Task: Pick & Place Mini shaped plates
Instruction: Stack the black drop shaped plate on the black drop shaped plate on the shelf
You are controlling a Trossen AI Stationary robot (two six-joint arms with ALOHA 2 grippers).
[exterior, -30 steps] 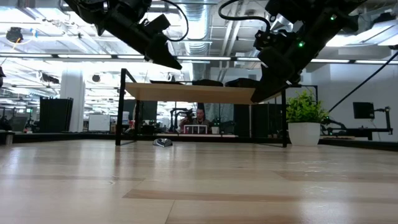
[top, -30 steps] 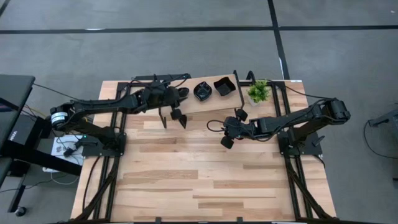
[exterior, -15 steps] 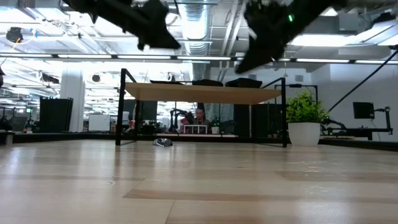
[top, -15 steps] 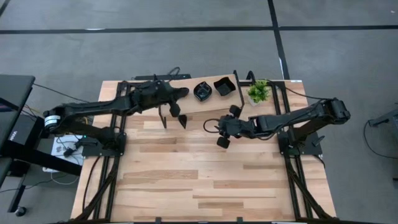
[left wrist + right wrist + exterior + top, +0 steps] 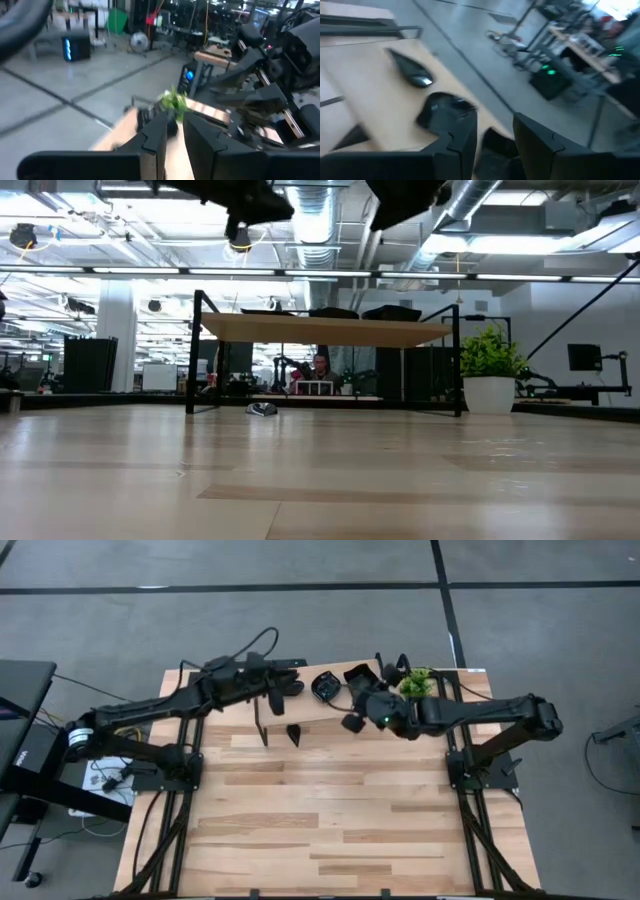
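Note:
Three glossy black mini shaped plates rest flat on the raised wooden shelf [image 5: 335, 705] at the table's far side: a teardrop one [image 5: 410, 72], a scalloped round one [image 5: 325, 687] and a square one [image 5: 360, 677]. My left gripper [image 5: 283, 690] hangs high over the shelf's left part, pointing level toward the right. Its fingers [image 5: 155, 135] stand a narrow gap apart with nothing between them. My right gripper [image 5: 355, 708] hovers high above the shelf's near edge, open and empty. It looks down on the plates past its fingers [image 5: 462, 140].
A small green potted plant [image 5: 415, 686] stands at the shelf's right end. A small dark piece [image 5: 293, 732] lies on the table by the shelf's near left leg [image 5: 262, 725]. The wide wooden table [image 5: 320, 830] stretches toward the near edge.
Both grippers have risen, almost out of the low view's top. My right gripper has gone from the open table toward the far edge, up over the shelf's near edge. My left gripper has rolled about its own line while rising above the shelf's left part.

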